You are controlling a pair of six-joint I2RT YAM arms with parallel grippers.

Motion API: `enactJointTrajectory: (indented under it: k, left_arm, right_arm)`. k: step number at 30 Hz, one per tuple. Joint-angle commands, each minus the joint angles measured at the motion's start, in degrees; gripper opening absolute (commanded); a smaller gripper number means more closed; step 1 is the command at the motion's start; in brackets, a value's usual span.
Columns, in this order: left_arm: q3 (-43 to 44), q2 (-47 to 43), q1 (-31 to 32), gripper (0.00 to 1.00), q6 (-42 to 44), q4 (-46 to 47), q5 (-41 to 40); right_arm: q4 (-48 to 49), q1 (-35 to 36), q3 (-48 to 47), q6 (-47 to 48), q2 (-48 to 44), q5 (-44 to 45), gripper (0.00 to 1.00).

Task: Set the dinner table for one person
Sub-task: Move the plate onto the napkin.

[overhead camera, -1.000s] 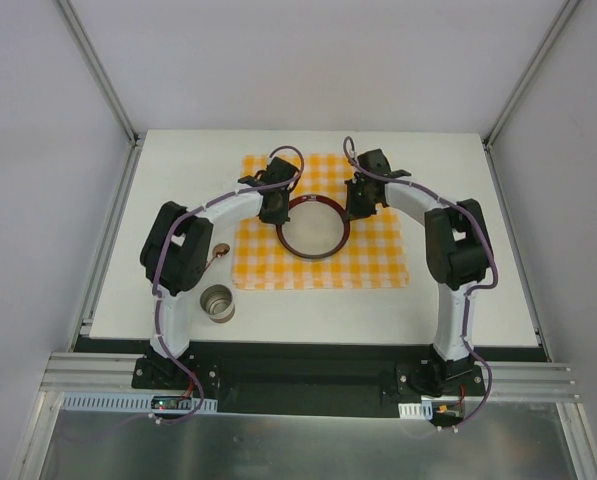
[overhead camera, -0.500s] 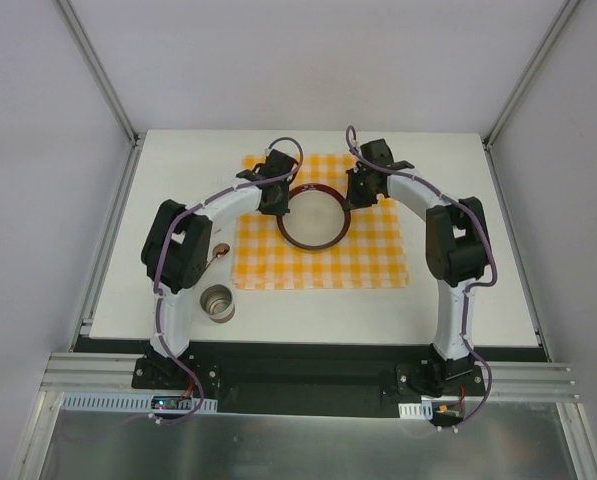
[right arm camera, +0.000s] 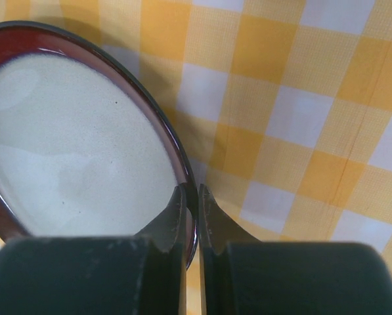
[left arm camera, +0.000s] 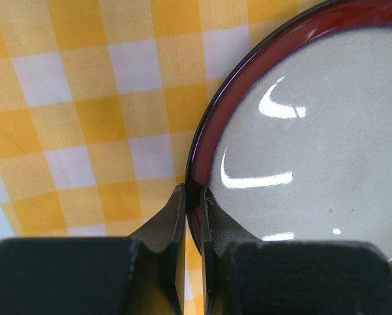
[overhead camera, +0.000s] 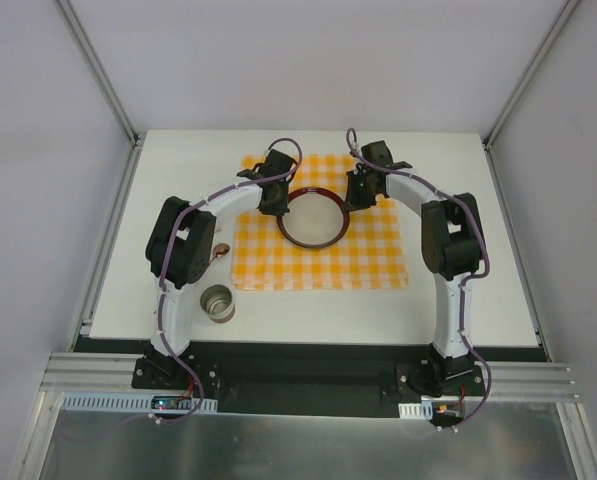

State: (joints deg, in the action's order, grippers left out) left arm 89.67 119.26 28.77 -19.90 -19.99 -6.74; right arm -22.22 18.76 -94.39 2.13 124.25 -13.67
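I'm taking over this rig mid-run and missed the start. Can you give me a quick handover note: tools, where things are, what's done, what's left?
Left tool: shut on the left rim of the plate.
Right tool: shut on its right rim.
Plate: over the checkered mat, about at its middle. I cannot tell whether it is lifted or resting.
Metal cup: upright on the table, off the mat's near-left corner. A small brown utensil lies beside the mat, partly hidden.
Done: mat laid out, plate gripped above it.
Left: release the plate, then probably bring the cup and utensil to the setting.
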Motion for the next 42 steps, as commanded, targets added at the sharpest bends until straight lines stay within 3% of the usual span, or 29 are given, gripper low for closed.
enactJointTrajectory:
  k: [1,22,24,25,26,28,30,32,42]
  left_arm:
    - [1.21,-0.61,-0.03,0.00,2.24,-0.93,0.50]
    - [-0.37,-2.81,-0.03,0.00,1.97,-1.10,2.26]
    - [-0.46,-2.28,-0.03,0.14,2.15,-1.10,2.87]
    - [-0.72,-2.28,-0.03,0.21,2.06,-1.11,3.05]
    - [-0.81,-2.28,-0.03,0.37,2.06,-0.84,3.14]
    - [-1.86,-3.06,-0.03,0.48,1.88,-1.02,3.05]
    - [-2.74,-4.03,-0.03,0.74,1.62,-1.02,2.61]
    - [-4.41,-6.40,-0.03,0.83,1.36,-1.02,2.52]
    - [-12.85,-20.20,0.67,0.91,-0.23,-1.02,0.59]
  right_arm:
    - [3.32,-0.13,-0.36,-1.34,-0.23,1.45,0.01]
    - [4.64,-0.04,4.74,-1.87,-4.63,1.98,0.00]
    - [4.20,-0.04,4.39,-3.26,-4.10,2.07,0.12]
    - [4.03,-0.04,4.74,-3.36,-4.10,2.16,0.26]
    - [4.11,-0.13,5.09,-3.45,-4.19,2.33,0.30]
    - [4.46,-0.13,5.79,-3.45,-5.23,2.68,0.37]
    - [4.46,-0.13,6.67,-3.27,-6.55,3.30,0.38]
    - [4.20,-0.13,7.20,-2.92,-9.09,4.18,0.39]
    - [3.23,1.19,13.26,-2.39,-22.90,8.13,0.39]
